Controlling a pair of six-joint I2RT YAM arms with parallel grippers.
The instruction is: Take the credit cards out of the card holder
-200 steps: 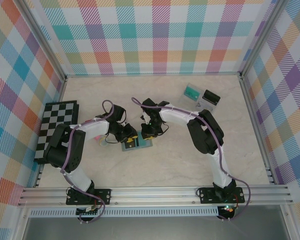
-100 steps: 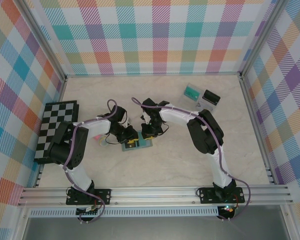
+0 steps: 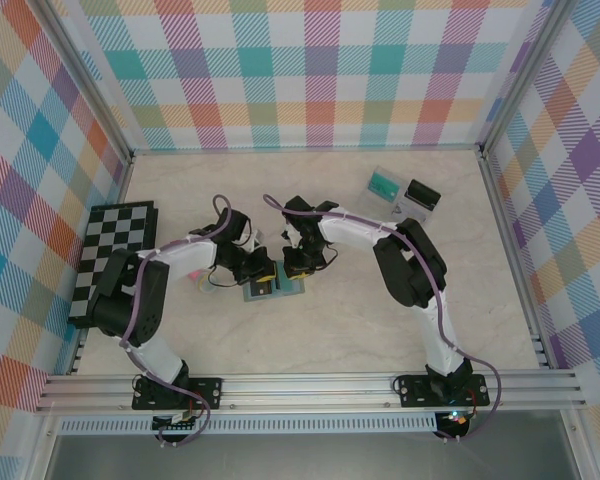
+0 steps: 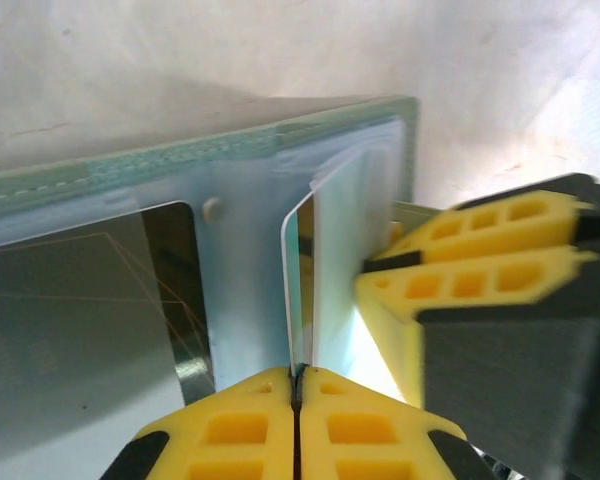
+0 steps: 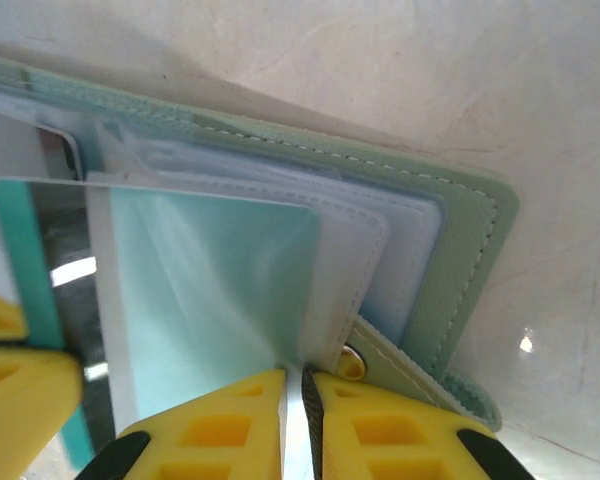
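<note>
The grey-teal card holder (image 3: 277,289) lies open on the table between my two grippers. My left gripper (image 3: 259,271) is at its left side, and my left gripper (image 4: 297,385) is shut on the edge of a thin credit card (image 4: 298,290) that stands up out of a clear pocket. A dark card (image 4: 80,300) lies in the pocket on the left. My right gripper (image 3: 298,268) is at the holder's far edge. My right gripper (image 5: 300,395) is shut on a clear sleeve of the card holder (image 5: 460,260), beside the snap tab. The teal-striped card (image 5: 25,260) shows at the left.
A black-and-white chequered board (image 3: 120,255) lies at the left wall. A clear plastic tray (image 3: 400,190) stands at the back right. A small pink item (image 3: 202,280) lies on the table under the left arm. Aluminium rails run along the near edge.
My left gripper's jaws have closed onto the card's edge. The right gripper and the card holder have stayed in place.
</note>
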